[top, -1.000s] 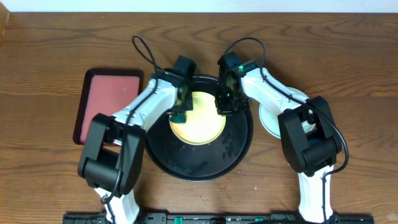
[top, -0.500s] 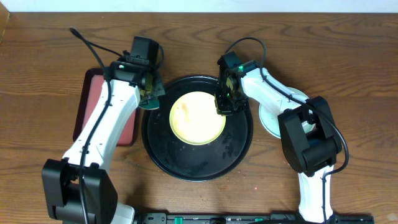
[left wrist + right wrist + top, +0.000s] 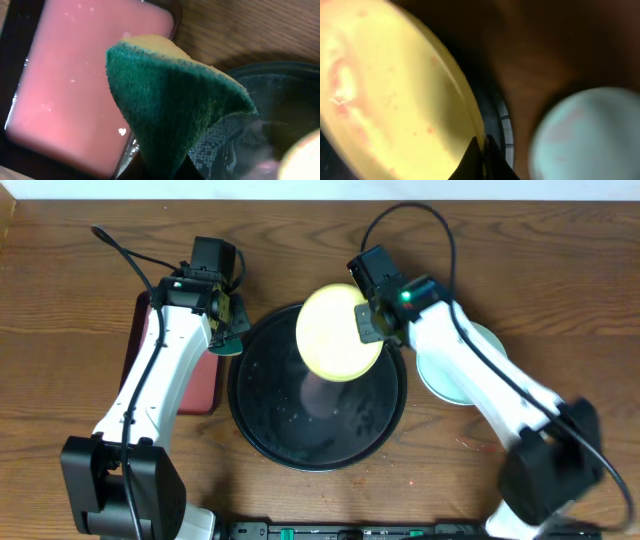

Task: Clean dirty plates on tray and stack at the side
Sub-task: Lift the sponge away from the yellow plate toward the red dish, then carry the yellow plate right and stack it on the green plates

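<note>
The yellow plate (image 3: 338, 332) hangs tilted above the far part of the black tray (image 3: 290, 425), and my right gripper (image 3: 368, 320) is shut on its right rim. In the right wrist view the yellow plate (image 3: 385, 90) shows reddish smears, with its rim pinched in my right gripper (image 3: 482, 150). A pale blue plate (image 3: 447, 380) lies on the table right of the tray, partly under my right arm. My left gripper (image 3: 228, 318) is shut on a green-and-yellow sponge (image 3: 170, 105), held between the tray's left rim and a pink tray (image 3: 85, 80).
The pink dark-rimmed tray (image 3: 200, 390) lies left of the black tray, mostly under my left arm. The black tray's floor is wet and speckled with droplets. The pale blue plate (image 3: 590, 135) sits close to the black tray's right rim (image 3: 496, 117). Bare wood surrounds everything.
My right gripper has lifted the yellow plate off the tray floor and tilted it. My left arm has drawn the sponge away from the plate, left toward the pink tray.
</note>
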### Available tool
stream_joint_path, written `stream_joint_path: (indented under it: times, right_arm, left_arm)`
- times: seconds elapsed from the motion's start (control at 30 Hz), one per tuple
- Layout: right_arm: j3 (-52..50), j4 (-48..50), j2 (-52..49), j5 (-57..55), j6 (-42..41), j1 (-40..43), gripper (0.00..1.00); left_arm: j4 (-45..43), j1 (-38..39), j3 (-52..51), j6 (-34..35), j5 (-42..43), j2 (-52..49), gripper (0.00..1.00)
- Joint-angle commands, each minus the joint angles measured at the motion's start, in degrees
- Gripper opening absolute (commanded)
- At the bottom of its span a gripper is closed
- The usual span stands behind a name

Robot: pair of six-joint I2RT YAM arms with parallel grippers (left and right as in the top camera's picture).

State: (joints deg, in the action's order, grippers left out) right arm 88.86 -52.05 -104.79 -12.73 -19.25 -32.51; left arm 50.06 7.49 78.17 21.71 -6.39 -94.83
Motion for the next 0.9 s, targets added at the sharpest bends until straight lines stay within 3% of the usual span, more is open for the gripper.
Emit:
stream_joint_path:
  times: [0.0,0.2,0.5,0.87]
  right_arm:
    - [0.44,-0.17,4.85,-20.31,1.51,-5.01,0.01]
    - [0.44,-0.28,7.85,-43.21,1.53,-15.04,0.01]
    - [0.44,-0.44,7.96,-66.88,1.73,-24.44,0.01]
    - [0.44,-0.44,8.31,-74.51,1.73,-27.56,0.01]
  left_arm:
    - [0.07,-0.57,0.92,-1.07,-0.76,0.09,0.08]
    - [0.11,-0.57,0.92,-1.09,-0.76,0.09,0.08]
    - [0.09,-0.57,0.92,-1.09,-0.76,0.09,0.08]
    - [0.09,-0.57,0.9,-1.09,-0.74,0.09,0.08]
